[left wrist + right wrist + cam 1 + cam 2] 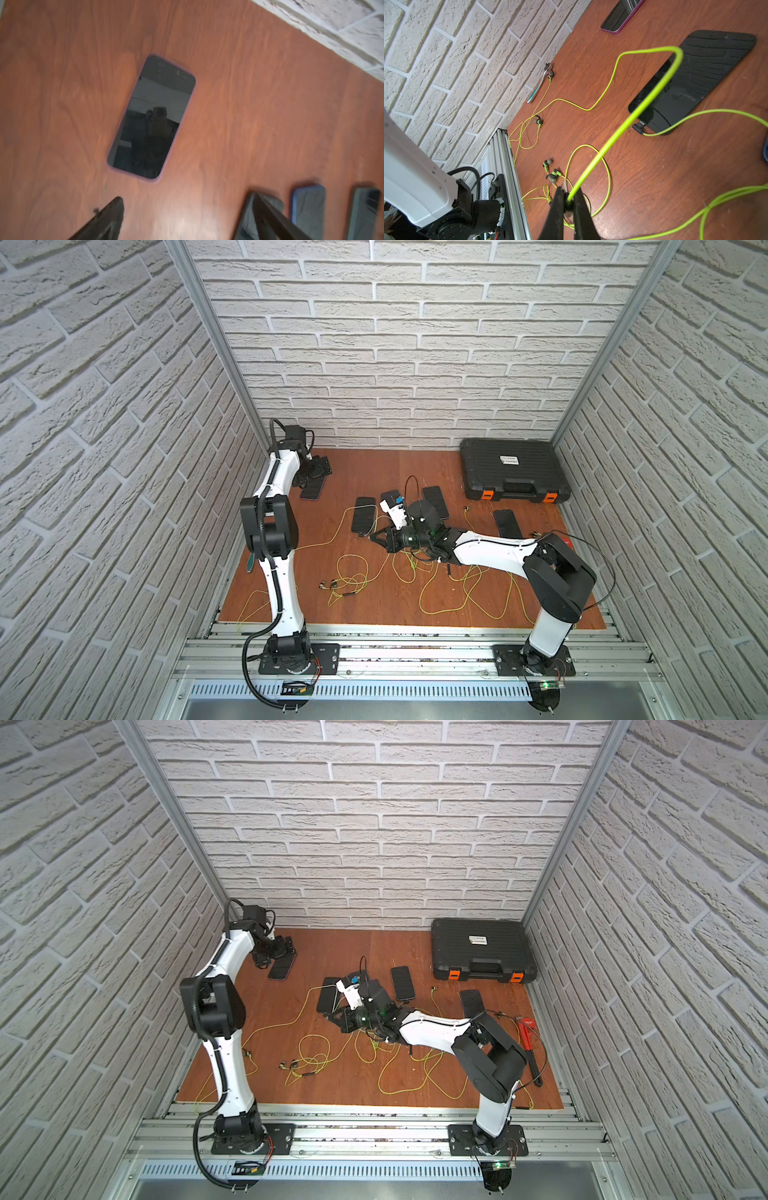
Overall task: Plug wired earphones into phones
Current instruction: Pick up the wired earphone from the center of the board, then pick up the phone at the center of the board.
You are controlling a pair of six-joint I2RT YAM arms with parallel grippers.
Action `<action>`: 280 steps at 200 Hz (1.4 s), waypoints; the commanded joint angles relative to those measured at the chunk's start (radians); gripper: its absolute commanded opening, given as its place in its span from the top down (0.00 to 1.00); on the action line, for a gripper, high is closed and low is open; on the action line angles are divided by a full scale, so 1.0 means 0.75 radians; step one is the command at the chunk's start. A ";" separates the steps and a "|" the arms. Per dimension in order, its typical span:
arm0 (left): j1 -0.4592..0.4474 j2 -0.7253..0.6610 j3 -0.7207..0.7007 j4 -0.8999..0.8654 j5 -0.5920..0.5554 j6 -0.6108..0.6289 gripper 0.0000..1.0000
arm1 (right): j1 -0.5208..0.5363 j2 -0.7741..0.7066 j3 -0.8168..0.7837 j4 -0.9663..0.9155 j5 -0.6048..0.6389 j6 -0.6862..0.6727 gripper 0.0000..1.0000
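Note:
My left gripper (187,207) is open and empty, hanging at the far left back over a black phone (151,116) that lies flat on the wooden table (249,124); both top views show that phone (312,489) (282,967). My right gripper (568,202) is shut on the dark plug of a yellow-green earphone cord (643,104) that loops up from it. It sits mid-table (376,536), close to another phone (695,79) (364,516) with a plug (638,127) in its end. More phones (436,502) (508,523) lie further right. Loose earphones (353,572) tangle on the front half.
A ribbed black case with orange latches (513,470) stands at the back right. A red wrench (528,1031) lies by the right arm, and a teal-handled ratchet (539,85) lies along the left wall. Aluminium rails (415,639) border the table's front.

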State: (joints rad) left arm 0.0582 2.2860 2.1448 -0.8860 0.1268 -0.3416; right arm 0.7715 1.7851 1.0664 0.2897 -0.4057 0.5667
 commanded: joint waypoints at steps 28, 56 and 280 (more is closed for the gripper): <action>0.017 0.300 0.445 -0.270 -0.155 0.327 0.02 | -0.004 -0.078 -0.054 -0.061 0.051 -0.023 0.94; 0.017 0.370 0.448 -0.247 -0.226 0.416 0.02 | -0.004 -0.089 -0.062 -0.087 0.053 -0.025 0.94; -0.071 0.072 -0.182 -0.320 -0.306 0.186 0.33 | 0.001 -0.039 -0.055 -0.078 0.055 -0.057 0.94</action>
State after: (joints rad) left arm 0.0162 2.4355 2.1509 -1.1191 -0.1097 -0.1318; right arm 0.7715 1.7626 1.0267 0.1967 -0.3656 0.5457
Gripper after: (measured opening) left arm 0.659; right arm 0.098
